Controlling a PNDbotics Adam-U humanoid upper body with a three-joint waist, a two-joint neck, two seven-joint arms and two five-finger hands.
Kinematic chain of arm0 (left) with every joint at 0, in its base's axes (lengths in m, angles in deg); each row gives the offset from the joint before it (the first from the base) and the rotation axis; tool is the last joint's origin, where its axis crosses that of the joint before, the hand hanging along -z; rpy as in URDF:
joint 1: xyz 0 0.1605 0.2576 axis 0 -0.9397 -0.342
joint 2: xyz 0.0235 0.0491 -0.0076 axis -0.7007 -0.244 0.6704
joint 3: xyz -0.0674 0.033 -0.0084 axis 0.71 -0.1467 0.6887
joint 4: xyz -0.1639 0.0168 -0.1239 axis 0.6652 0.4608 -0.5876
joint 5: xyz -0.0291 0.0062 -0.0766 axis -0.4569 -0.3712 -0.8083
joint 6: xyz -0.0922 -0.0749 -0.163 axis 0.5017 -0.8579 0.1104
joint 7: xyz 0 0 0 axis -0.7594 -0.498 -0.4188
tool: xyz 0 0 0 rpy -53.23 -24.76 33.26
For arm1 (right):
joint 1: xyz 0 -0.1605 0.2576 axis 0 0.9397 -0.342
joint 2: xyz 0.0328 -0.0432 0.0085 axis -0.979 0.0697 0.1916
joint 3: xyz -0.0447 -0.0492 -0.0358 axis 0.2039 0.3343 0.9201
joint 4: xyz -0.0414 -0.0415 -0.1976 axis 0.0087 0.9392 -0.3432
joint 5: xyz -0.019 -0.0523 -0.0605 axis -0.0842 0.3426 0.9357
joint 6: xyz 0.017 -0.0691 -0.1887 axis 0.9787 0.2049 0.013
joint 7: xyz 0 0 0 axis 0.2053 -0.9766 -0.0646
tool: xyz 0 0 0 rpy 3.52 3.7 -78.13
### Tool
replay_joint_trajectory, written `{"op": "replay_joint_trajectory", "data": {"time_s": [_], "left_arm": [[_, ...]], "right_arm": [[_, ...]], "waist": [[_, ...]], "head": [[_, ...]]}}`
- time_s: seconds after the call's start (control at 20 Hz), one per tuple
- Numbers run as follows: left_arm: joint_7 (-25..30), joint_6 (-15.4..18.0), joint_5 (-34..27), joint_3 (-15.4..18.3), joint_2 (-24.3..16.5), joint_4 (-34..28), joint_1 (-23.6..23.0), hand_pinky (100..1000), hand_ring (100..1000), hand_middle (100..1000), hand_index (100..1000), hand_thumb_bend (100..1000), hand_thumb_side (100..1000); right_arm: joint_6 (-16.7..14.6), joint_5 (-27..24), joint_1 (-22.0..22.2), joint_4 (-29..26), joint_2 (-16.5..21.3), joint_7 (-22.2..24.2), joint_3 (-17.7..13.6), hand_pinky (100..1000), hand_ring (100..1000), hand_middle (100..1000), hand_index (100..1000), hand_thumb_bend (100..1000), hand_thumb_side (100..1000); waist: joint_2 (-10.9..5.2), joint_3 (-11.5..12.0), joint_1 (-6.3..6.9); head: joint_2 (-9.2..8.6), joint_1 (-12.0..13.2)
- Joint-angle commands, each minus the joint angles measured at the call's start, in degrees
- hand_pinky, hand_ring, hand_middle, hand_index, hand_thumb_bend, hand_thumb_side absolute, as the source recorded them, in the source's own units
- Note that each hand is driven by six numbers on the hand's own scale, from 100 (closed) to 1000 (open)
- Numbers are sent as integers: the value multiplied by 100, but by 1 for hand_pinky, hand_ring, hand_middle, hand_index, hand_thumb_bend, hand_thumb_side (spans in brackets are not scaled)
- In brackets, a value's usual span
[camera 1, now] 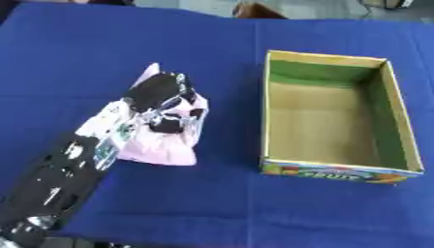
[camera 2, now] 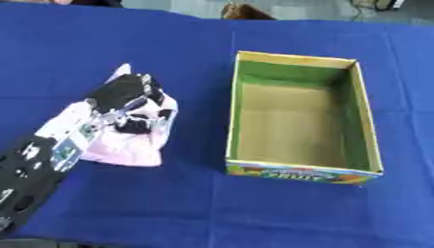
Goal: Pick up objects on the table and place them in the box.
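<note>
A pale pink packet (camera 1: 161, 147) lies on the blue tablecloth, left of the box. My left hand (camera 1: 161, 99) lies on top of it, fingers and thumb curled down round its upper part. The arm comes in from the lower left corner. The open cardboard box (camera 1: 267, 116) stands to the right, with green inner walls, a brown floor and a colourful printed front; nothing shows inside it. My right hand appears in neither view.
The blue cloth (camera 1: 212, 208) covers the whole table. A brown object (camera 1: 254, 10) sits at the far edge beyond the cloth. A strip of bare cloth separates the packet from the box's left wall.
</note>
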Motion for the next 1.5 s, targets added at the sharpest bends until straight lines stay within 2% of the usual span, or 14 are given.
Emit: {"op": "replay_joint_trajectory", "data": {"time_s": [0.05, 0.5, 0.7, 0.75, 0.9, 1.05, 1.25, 1.5], "left_arm": [[81, -27, -47, 27, -115, -2, 26, 100, 100, 100, 100, 100, 112], [229, 0, -123, -20, -254, -94, 125, 100, 100, 100, 100, 123, 109], [443, 123, -293, -162, -659, -296, 454, 100, 100, 100, 100, 149, 105], [524, 172, -387, -236, -844, -369, 612, 100, 100, 100, 100, 181, 104], [887, 269, -891, -433, -1408, -630, 1095, 100, 100, 100, 100, 216, 103], [1217, 254, -1373, -527, -1770, -914, 1397, 100, 100, 100, 100, 235, 102], [1528, 134, -1833, -526, -1950, -1182, 1536, 100, 100, 100, 100, 234, 102], [1705, 49, -2037, -530, -1978, -1313, 1588, 100, 100, 100, 100, 232, 101]], "right_arm": [[-2, -11, -69, -93, 70, -20, -37, 642, 599, 685, 832, 100, 811], [5, -4, -67, -93, 81, -25, -43, 641, 598, 684, 832, 100, 812], [8, 3, -59, -93, 106, -19, -40, 641, 598, 684, 832, 100, 812], [9, 6, -51, -93, 121, -15, -36, 641, 598, 684, 832, 100, 812], [17, 17, -25, -93, 165, -9, -39, 640, 597, 683, 832, 100, 812], [28, 29, -10, -93, 204, -5, -42, 639, 596, 682, 831, 100, 812], [36, 42, -2, -93, 235, -2, -46, 639, 596, 681, 831, 100, 812], [41, 48, 3, -93, 248, -10, -53, 639, 596, 682, 831, 100, 812]], "waist": [[-70, 9, -6], [-78, 5, 29], [-100, -4, 71], [-113, -7, 93], [-145, 9, 157], [-164, 36, 236], [-179, 51, 306], [-183, 50, 317]], "head": [[-5, 31], [-5, 6], [-5, -18], [-5, -26], [-5, -52], [-5, -100], [-5, -148], [-5, -161]]}}
